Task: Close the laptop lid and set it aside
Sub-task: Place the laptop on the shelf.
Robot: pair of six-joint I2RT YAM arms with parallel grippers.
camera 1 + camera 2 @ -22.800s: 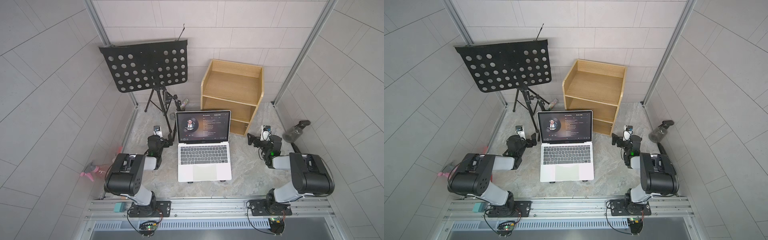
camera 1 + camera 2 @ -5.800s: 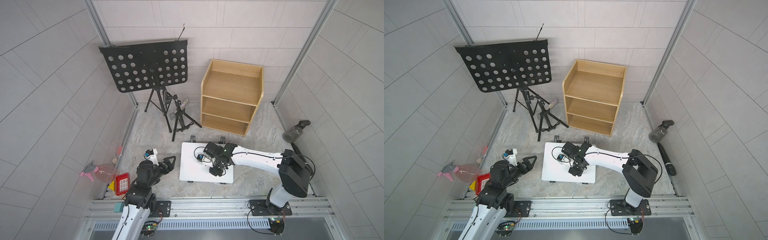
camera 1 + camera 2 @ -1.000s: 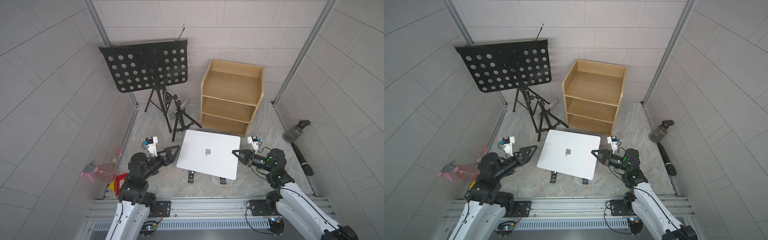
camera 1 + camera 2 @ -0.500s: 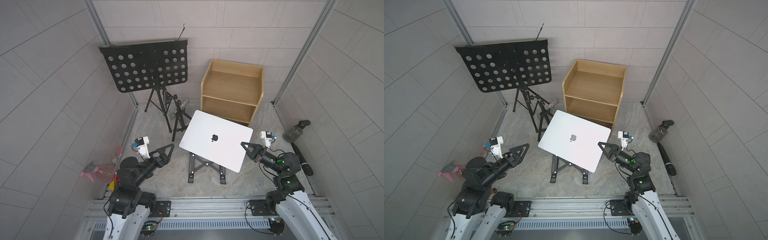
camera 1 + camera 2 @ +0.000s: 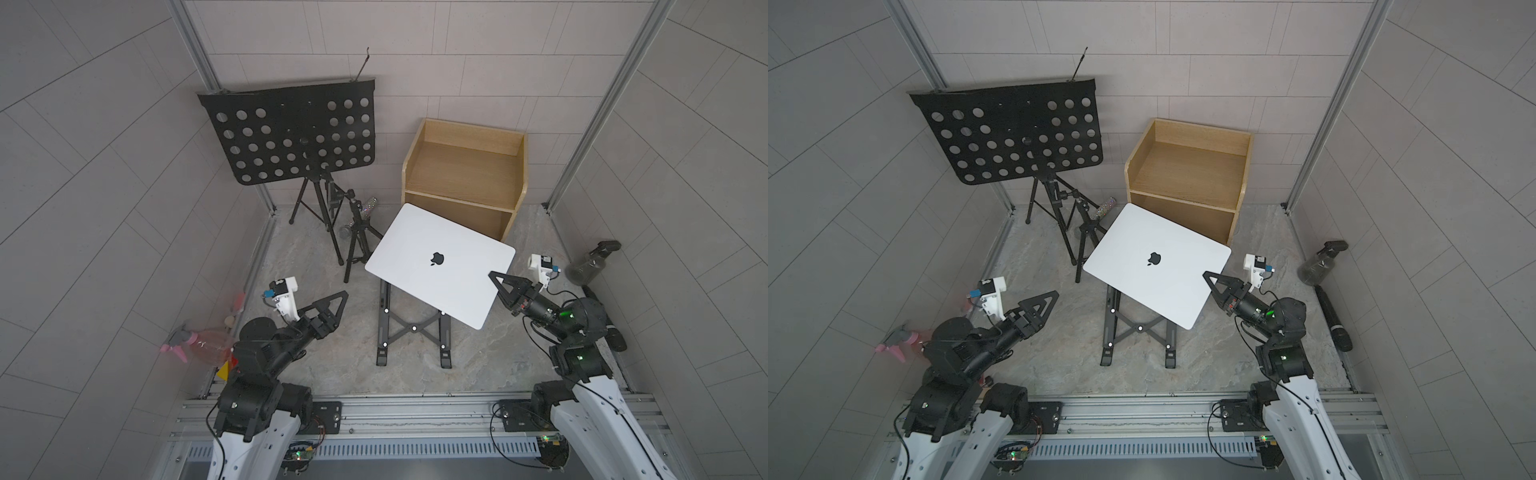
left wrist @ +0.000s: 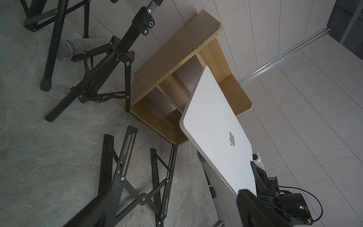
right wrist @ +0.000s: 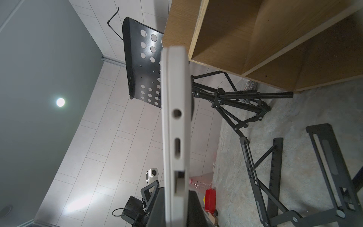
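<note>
Lifted off its stand since a second before, the slim silver-white laptop point(image 5: 436, 249) hung tilted in the air, logo side up. Nearest the surface's front edge, the left gripper point(image 5: 337, 311) stood with its jaws spread wide, holding nothing, well apart from the laptop. The right gripper point(image 5: 496, 279) was clamped on the laptop's right edge, about midway along.

Both top views gave only its upper finger lying on the plain silver-white laptop lid point(image 5: 1142, 237). The right wrist view alone showed the side edge with its ports and the lid shut tight against the base. Both wrist views showed air between the laptop and the black X-shaped folding stand point(image 5: 412, 328), which lay at mid-surface.

Bare grey marbled surface point(image 5: 345, 370) lay open left of the stand. Farther back, in both top views, the laptop's left corner came near the small black tripod point(image 5: 358, 241). Its far corner overlapped the light wooden open shelf unit point(image 5: 465, 170) at the back edge; whether they touched could not be told.
</note>
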